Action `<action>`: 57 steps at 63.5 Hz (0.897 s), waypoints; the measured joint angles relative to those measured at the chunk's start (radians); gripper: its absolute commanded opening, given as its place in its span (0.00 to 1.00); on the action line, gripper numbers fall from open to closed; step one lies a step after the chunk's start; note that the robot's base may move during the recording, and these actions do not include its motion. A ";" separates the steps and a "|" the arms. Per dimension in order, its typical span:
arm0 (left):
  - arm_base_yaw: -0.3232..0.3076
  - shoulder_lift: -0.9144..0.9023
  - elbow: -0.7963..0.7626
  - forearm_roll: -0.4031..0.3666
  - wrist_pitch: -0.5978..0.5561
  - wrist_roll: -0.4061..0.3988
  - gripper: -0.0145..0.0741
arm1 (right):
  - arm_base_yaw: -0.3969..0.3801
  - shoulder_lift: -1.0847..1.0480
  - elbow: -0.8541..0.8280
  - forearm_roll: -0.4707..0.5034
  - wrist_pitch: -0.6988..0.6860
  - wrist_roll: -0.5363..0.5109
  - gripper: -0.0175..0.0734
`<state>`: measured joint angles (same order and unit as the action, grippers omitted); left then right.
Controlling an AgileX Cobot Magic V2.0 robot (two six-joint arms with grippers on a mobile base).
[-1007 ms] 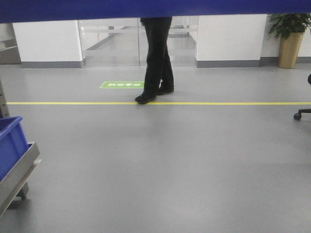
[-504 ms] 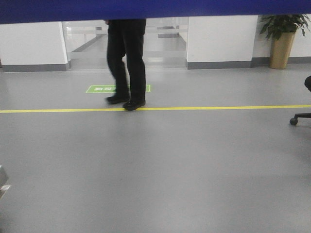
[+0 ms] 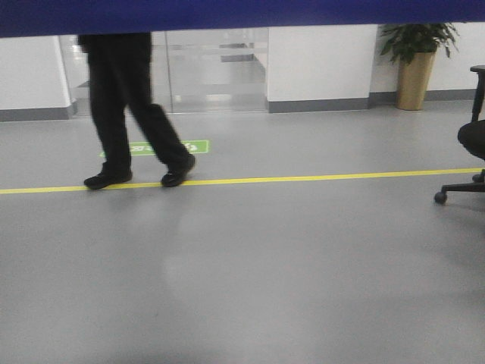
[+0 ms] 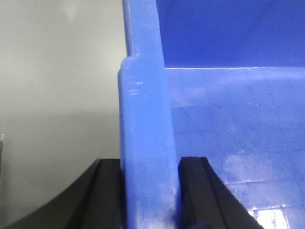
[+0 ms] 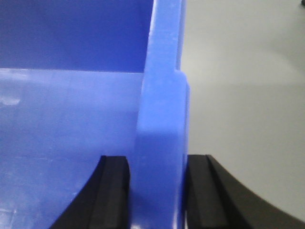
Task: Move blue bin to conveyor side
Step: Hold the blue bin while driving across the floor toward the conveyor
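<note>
Left gripper pinching bin side wall, one finger each side; right gripper same on the opposite wall. Bin sits between both arms, showing as a blue band across top of front view. Person at yellow line, chair far right

front: low, facing forward across floor | wrists: very close — opposite rims of the shared blue bin
</note>
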<state>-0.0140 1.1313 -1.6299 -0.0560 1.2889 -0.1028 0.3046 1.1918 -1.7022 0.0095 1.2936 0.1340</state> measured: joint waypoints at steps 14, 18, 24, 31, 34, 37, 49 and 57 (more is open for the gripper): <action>0.000 0.000 0.000 0.003 0.000 0.000 0.14 | 0.000 0.000 0.000 0.004 0.000 0.000 0.10; 0.000 0.000 0.000 0.003 0.000 0.000 0.14 | 0.000 0.000 0.000 0.004 0.000 0.000 0.10; 0.000 0.000 0.000 0.003 0.000 0.000 0.14 | 0.000 0.000 0.000 0.004 0.000 0.000 0.10; 0.000 0.000 0.000 0.004 0.000 0.000 0.14 | 0.000 0.000 0.000 0.005 0.000 0.000 0.10; 0.000 0.000 0.000 0.004 0.000 0.002 0.14 | 0.000 0.000 0.000 0.006 0.000 0.000 0.10; 0.000 0.000 0.000 0.004 0.000 0.002 0.14 | 0.000 0.000 0.000 0.006 0.000 0.000 0.10; 0.000 0.000 0.000 0.004 0.000 0.002 0.14 | 0.000 0.000 0.000 0.006 0.000 0.000 0.10; 0.000 0.000 0.000 0.004 0.000 0.002 0.14 | 0.000 0.000 0.000 0.004 -0.006 0.000 0.10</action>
<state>-0.0140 1.1313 -1.6299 -0.0518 1.2889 -0.1007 0.3046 1.1918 -1.7022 0.0139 1.2873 0.1340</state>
